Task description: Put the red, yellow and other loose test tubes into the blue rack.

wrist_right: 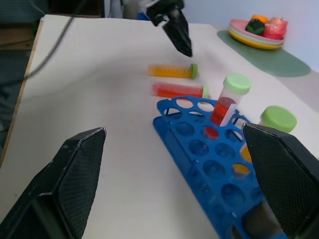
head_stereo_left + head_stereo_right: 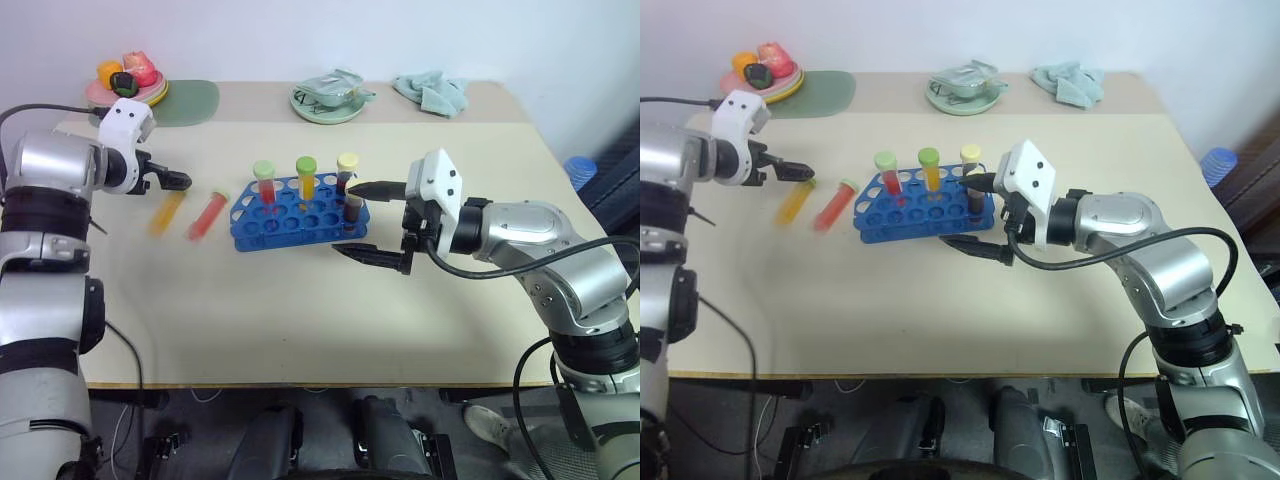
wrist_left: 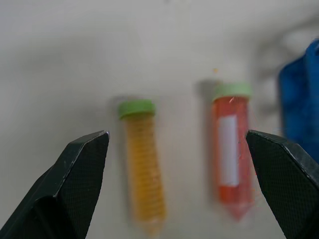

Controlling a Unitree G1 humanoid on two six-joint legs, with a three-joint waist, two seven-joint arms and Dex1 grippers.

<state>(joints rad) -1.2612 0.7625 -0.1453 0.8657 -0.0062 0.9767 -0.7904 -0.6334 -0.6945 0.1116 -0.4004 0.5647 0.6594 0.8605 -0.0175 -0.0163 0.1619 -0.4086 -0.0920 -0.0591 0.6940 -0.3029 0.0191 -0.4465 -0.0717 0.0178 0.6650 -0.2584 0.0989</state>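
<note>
Hovering wide open and empty over the yellow tube (image 3: 143, 169) and red tube (image 3: 231, 154) lying left of the blue rack (image 2: 300, 215), the left gripper (image 2: 172, 180) seemingly needed to descend on one (right gripper (image 2: 375, 222) also gaped, empty, beside the rack).

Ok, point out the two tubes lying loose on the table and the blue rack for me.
yellow-orange tube (image 3: 143, 172): left wrist view, middle of its body.
red tube (image 3: 230, 157): left wrist view, on its white label.
blue rack (image 2: 290, 222): left eye view, top plate between the holes.
</note>
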